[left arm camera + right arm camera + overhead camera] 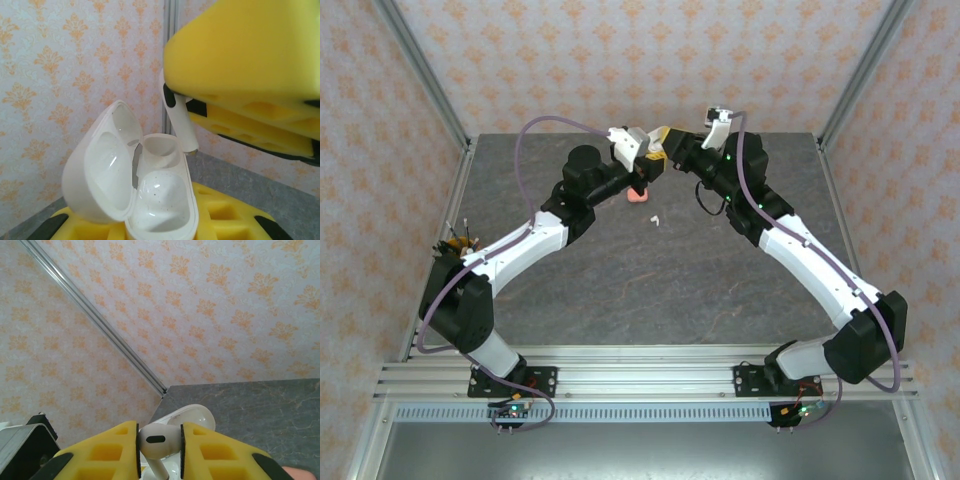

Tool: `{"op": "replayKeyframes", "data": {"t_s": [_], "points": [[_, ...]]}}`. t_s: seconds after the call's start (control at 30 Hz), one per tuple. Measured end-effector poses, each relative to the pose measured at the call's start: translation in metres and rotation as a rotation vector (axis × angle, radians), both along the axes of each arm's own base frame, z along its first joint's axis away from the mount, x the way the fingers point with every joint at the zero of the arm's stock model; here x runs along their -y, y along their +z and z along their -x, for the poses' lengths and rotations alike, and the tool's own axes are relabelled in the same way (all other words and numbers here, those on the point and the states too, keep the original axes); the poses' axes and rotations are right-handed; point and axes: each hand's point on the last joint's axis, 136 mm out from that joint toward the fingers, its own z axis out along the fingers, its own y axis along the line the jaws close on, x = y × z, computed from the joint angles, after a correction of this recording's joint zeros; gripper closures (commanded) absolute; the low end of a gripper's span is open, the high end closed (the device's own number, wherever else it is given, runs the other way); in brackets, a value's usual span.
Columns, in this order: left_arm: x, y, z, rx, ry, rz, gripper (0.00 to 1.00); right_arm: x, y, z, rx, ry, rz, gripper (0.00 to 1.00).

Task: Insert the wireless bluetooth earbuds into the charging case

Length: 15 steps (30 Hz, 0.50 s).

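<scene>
earbud [181, 127] above case [160, 210], case above table [650, 290]

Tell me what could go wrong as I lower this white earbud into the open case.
1. The earbud has its stem tip by the rim of the case, beside a well rather than over it; pushing down may jam it.
2. The right gripper pinches only the earbud's head, so contact could twist it loose.

Both arms reach in to the far middle of the grey table [570, 290]. Left gripper [650, 160] and right gripper [670, 140], both yellow-fingered, meet tip to tip. On the table nearer the bases lies a small coral item [638, 197], with a tiny white earbud [654, 218] near it, not touching. Patterned walls [620, 60] behind.
</scene>
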Motion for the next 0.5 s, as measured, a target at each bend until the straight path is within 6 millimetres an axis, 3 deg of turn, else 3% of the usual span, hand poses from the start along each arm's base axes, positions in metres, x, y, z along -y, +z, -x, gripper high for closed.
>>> {"op": "replayKeyframes", "data": {"t_s": [0.5], "points": [[0.0043,-0.0002,-0.0025,-0.015,-0.015,0.019,1.00,-0.0080,-0.0055,-0.0021,-0.006,0.036,-0.002,0.78]]}}
